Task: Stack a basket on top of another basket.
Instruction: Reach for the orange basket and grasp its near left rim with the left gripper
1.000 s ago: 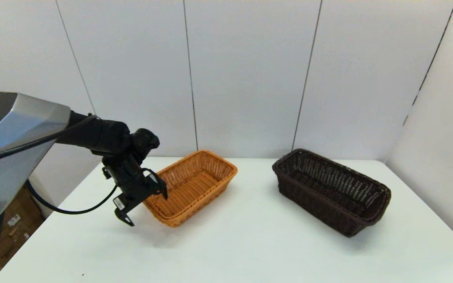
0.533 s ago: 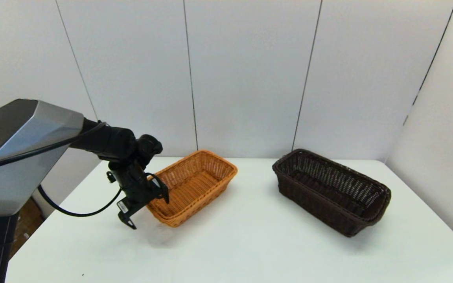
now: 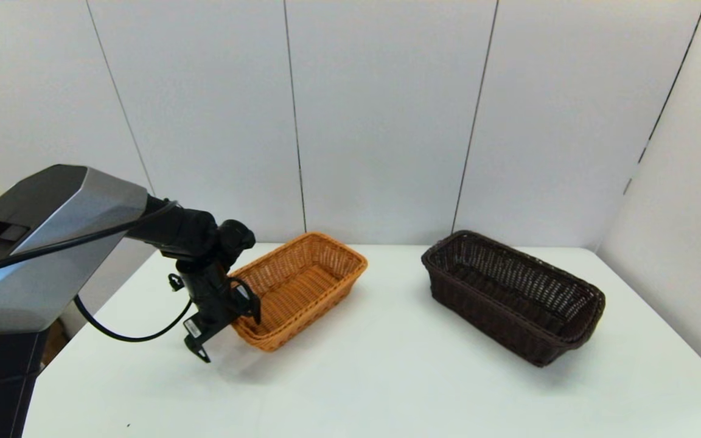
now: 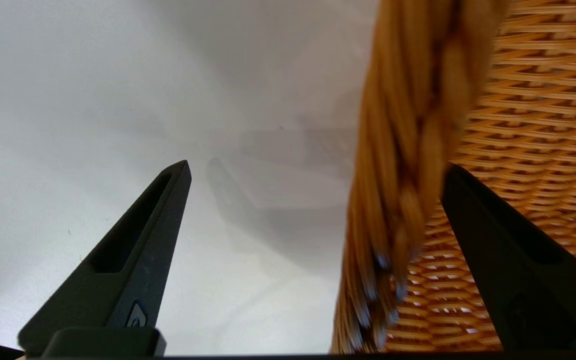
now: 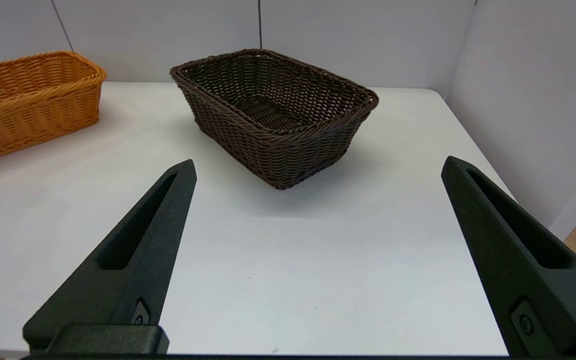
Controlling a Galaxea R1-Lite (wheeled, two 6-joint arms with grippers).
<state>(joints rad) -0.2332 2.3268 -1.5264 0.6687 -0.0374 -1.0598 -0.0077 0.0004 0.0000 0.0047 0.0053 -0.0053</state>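
Left gripper (image 3: 229, 325) straddles the near end wall of the orange basket (image 3: 299, 286), its fingers spread apart with nothing clenched between them. The left wrist view shows one finger (image 4: 138, 250) outside over the white table (image 3: 387, 377) and the other finger (image 4: 513, 270) inside against the woven floor, with the braided rim (image 4: 408, 150) standing between them, closer to the inner finger. The dark basket (image 3: 512, 295) sits well apart on the robot's right side of the table, upright, empty and untouched. The right gripper (image 5: 313, 260) hangs released near the front edge of the table, facing the dark basket from a distance.

The step in hand looks like a grasp on the orange basket's rim. To do it well, the gripper should settle low enough that the pads close on the wall below the thick braid rather than on the braid's rounded top, where they could slip. Centring the wall between the fingers before closing would keep the basket from being shoved sideways. A firm close is sensible, since a basket held by one end will sag and swing when lifted. Whichever basket ends up on top, it will probably need lifting clear of the other's rim and lowering with the long sides aligned.
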